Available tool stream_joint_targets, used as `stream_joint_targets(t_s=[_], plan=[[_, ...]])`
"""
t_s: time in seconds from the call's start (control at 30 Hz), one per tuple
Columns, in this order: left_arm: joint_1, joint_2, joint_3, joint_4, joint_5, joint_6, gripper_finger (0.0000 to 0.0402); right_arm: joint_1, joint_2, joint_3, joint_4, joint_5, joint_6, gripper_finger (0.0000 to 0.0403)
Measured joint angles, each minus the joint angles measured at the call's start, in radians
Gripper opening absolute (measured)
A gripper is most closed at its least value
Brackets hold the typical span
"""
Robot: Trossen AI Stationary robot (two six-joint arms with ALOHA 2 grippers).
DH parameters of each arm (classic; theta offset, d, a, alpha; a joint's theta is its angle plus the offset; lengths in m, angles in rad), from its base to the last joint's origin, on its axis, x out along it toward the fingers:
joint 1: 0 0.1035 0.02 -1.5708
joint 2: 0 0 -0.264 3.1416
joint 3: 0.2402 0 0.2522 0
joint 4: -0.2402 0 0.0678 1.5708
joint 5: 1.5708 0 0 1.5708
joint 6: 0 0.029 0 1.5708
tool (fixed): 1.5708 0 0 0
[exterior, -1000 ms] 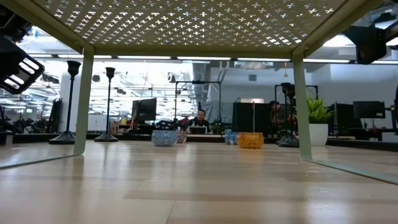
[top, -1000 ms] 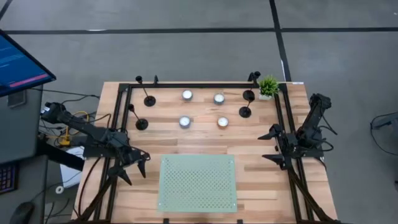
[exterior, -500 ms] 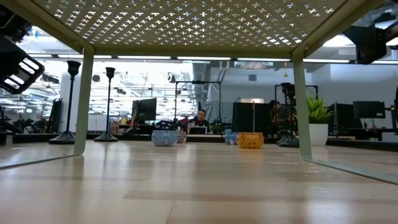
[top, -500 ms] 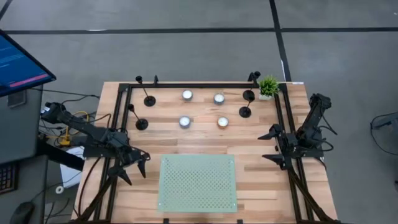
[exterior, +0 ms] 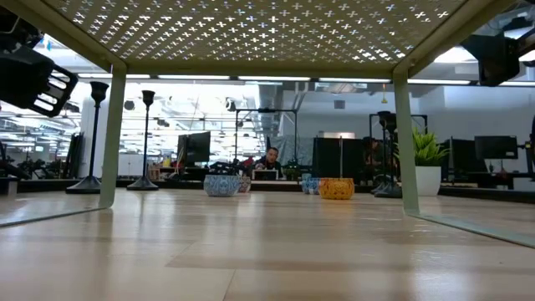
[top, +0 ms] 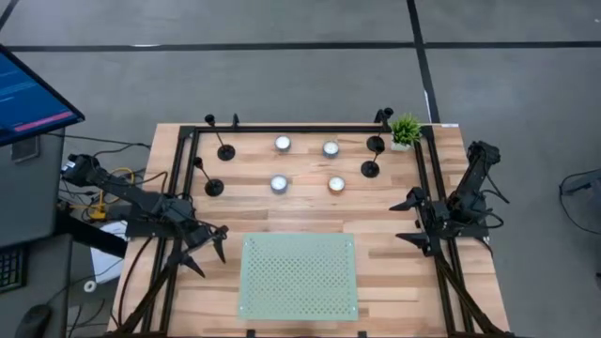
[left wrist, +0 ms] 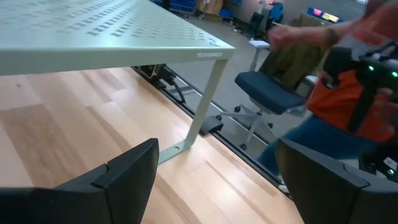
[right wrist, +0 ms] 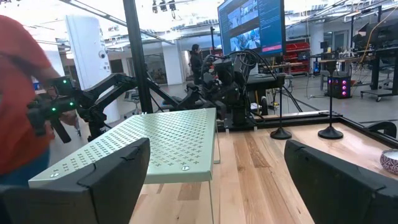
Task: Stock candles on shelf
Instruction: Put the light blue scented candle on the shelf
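The flat pale green metal shelf (top: 299,276), full of small holes, stands on thin legs at about 6 o'clock on the light wooden plank table (top: 385,211). Its long side runs from 9 o'clock to 3 o'clock.

The four small round white candles in coloured patterned holders (top: 306,164) sit in a square toward 12 o'clock, well apart from the shelf. The holders look textured, though they are too small to be sure.

The left gripper (top: 208,249) hovers at 9 o'clock, just beside the shelf, its fingers spread and empty. The right gripper (top: 411,222) waits at 3 o'clock, fingers spread too, holding nothing.
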Motion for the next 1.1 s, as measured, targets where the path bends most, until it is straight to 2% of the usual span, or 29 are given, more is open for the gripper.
stream_joint_targets(t_s=[0.2,0.37,0.5,0.7,0.9,1.1], plan=[[0.000,0.000,0.000,0.008,0.001,-0.042,0.0323,0.000,0.000,0.000,0.000,0.000,0.000,0.0361],[0.000,0.000,0.000,0.017,0.000,-0.213,0.0323,0.000,0.000,0.000,0.000,0.000,0.000,0.0361],[0.000,0.000,0.000,0.021,-0.022,-0.227,0.0323,0.000,0.000,0.000,0.000,0.000,0.000,0.0361],[0.000,0.000,0.000,0.072,-0.174,-0.346,0.0323,0.000,0.000,0.000,0.000,0.005,-0.023,0.0361],[0.000,0.000,0.000,0.232,-0.343,-0.430,0.0323,0.000,0.000,0.000,0.000,0.000,-0.021,0.0361],[0.000,0.000,0.000,0.397,-0.451,-0.470,0.0323,0.000,0.000,0.000,0.000,-0.001,-0.018,0.0361]])
